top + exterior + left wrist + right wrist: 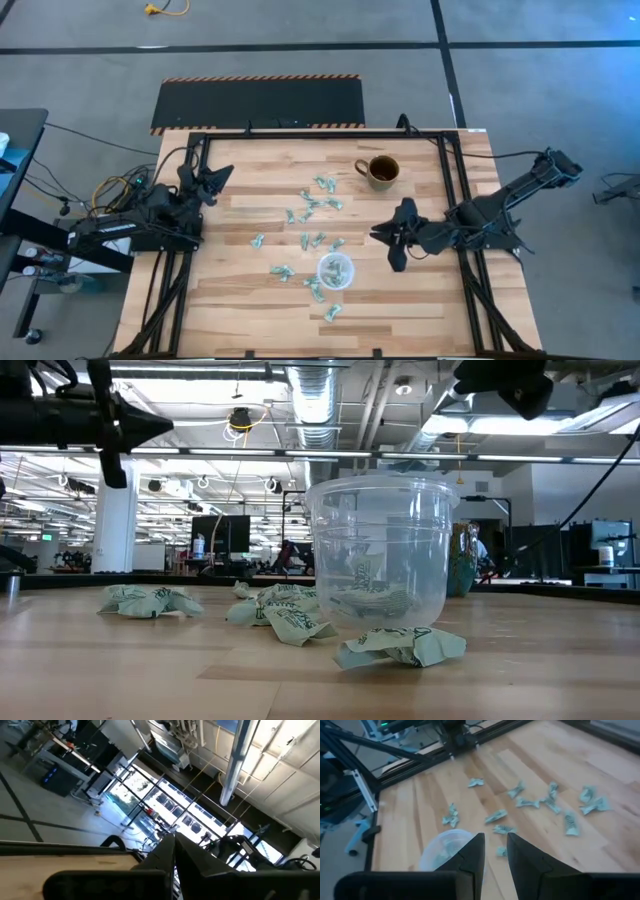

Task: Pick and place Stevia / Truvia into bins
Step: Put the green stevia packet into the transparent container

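The clear plastic cup [335, 271] stands upright on the wooden table near its near edge, with a few pale green sachets [368, 598] lying in its bottom. Several more crumpled sachets [312, 214] lie scattered on the table around and beyond the cup [444, 851]; one [400, 645] lies at the cup's foot. My right gripper [376, 236] hovers above the table just right of the cup, its fingers [472, 855] a narrow gap apart with nothing between them. My left gripper [226, 172] waits shut at the table's far left, raised and pointing away from the table [174, 842].
A brown handled mug [380, 171] with dark contents stands toward the far right of the table, beyond my right gripper. Black frame rails [455, 200] run along the table's left, right and far edges. Bare wood [240, 290] lies right of the cup.
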### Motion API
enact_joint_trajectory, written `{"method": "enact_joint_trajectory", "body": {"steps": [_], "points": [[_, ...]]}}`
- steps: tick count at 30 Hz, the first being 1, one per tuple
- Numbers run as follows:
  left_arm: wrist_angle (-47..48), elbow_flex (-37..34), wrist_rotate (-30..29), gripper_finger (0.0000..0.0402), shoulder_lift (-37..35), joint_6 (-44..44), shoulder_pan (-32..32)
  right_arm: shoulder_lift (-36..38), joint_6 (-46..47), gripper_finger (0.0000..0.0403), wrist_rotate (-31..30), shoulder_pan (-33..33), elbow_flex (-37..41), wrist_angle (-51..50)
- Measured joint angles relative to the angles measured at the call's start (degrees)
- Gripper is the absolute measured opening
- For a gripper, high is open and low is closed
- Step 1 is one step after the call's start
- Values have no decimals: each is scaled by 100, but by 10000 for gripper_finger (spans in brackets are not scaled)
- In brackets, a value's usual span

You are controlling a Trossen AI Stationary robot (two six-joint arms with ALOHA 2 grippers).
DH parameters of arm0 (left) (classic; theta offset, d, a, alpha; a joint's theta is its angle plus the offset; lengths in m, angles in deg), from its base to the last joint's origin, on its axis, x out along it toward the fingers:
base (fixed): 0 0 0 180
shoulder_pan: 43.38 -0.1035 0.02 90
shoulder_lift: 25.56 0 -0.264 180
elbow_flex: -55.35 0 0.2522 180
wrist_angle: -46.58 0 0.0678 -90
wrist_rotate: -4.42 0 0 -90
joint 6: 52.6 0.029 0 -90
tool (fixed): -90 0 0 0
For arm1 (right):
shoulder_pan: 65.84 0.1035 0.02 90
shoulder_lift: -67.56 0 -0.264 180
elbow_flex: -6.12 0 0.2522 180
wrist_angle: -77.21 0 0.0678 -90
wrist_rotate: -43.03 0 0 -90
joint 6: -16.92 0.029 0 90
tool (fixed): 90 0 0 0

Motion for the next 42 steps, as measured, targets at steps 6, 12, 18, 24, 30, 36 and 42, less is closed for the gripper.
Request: {"method": "enact_joint_trajectory", "body": {"steps": [6,12,18,24,30,36,42], "points": [[-428,0,606,0,-1,-64,0,0,-160,74,-39,4,0,-7],[-414,381,983,0,144,263,2,42,-280,74,-36,-145,0,-16],[1576,1662,996,4,1307,680,2,219,-512,74,-18,-325,0,-194],[3911,3072,1737,28,3295,701,0,315,-459,74,7,-347,-2,-635],[6125,4394,2747,38,5192,85,16,310,-409,74,133,-199,-2,-828],[7466,5301,2581,39,6597,-433,431,304,-230,74,133,-160,-2,-1185],[7742,5623,2177,39,7481,-1129,1038,389,-416,74,131,50,7,-1198]]}}
